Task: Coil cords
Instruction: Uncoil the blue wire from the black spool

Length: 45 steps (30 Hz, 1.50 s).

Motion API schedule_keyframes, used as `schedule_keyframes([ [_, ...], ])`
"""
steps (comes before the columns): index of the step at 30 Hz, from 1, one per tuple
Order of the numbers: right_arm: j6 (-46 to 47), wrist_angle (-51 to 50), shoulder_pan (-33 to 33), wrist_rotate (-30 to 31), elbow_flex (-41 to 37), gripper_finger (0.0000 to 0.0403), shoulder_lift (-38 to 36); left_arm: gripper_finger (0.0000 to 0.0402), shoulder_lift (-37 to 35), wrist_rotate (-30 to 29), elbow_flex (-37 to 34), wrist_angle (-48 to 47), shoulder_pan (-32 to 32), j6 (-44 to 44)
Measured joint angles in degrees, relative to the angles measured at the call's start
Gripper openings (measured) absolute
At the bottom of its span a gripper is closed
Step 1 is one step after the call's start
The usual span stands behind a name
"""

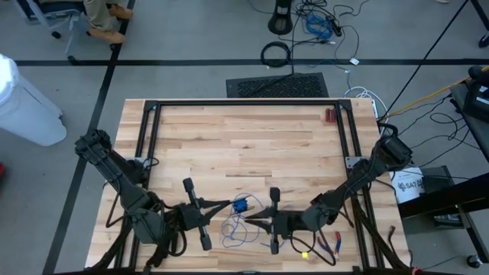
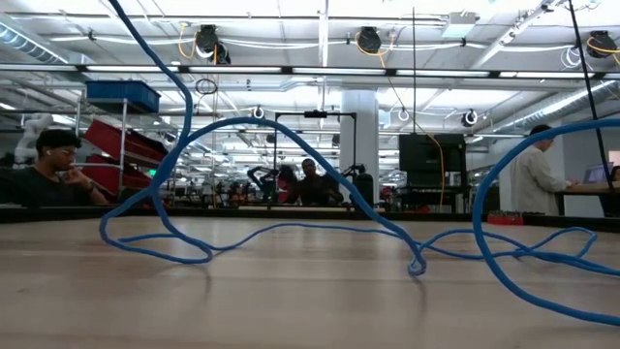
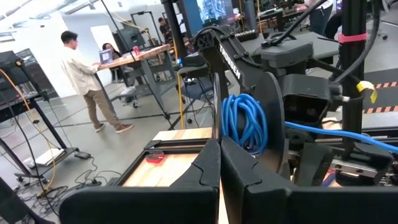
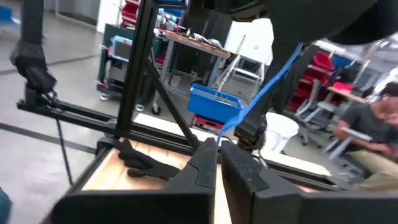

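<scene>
Cord work: I am clenching the left tool (image 1: 233,203) on a wound bundle of thin blue cord (image 1: 241,205), lifted off the pale wooden tabletop (image 1: 244,145), while the right tool (image 1: 248,222) is pinching the loose strand taut for winding.

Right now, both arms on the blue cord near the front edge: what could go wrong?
1. The right gripper has its jaws nearly shut on a thin run of the blue cord; a thin strand could slip out under a pull.
2. Loose loops lie and arch over the table; winding could snag or knot them.
3. The left gripper and the wound bundle sit close to the right gripper; the arms could collide.
</scene>
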Motion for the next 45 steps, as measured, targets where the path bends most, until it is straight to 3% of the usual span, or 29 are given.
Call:
schedule_keyframes([
  [8, -0.95, 0.42, 0.26, 2.29, 0.67, 0.0113, 0.00, 0.0001, 0.00, 0.01, 0.02, 0.00, 0.02, -0.01],
  [13, -0.96, 0.26, -0.97, 0.66, 0.92, 0.0133, -0.02, 0.0001, 0.00, -0.01, 0.04, 0.00, 0.07, -0.02],
  [20, 0.98, 0.25, -2.42, -2.38, 0.92, 0.0100, -0.02, 0.0001, 0.00, -0.01, 0.07, 0.00, 0.21, -0.02],
  [27, 1.44, 0.32, -2.47, -5.24, 0.92, 0.0007, -0.02, 0.0001, 0.00, -0.02, 0.07, 0.00, 0.39, -0.31],
  [32, 2.30, -0.85, -2.33, -6.68, 2.48, 0.0002, 0.00, 0.0001, 0.00, -0.02, 0.07, -0.05, 0.39, -0.31],
  [45, 0.19, -13.70, 2.70, -8.54, 15.52, 0.0000, 0.00, 0.0001, 0.09, -0.02, 0.07, -0.64, 1.26, -0.37],
])
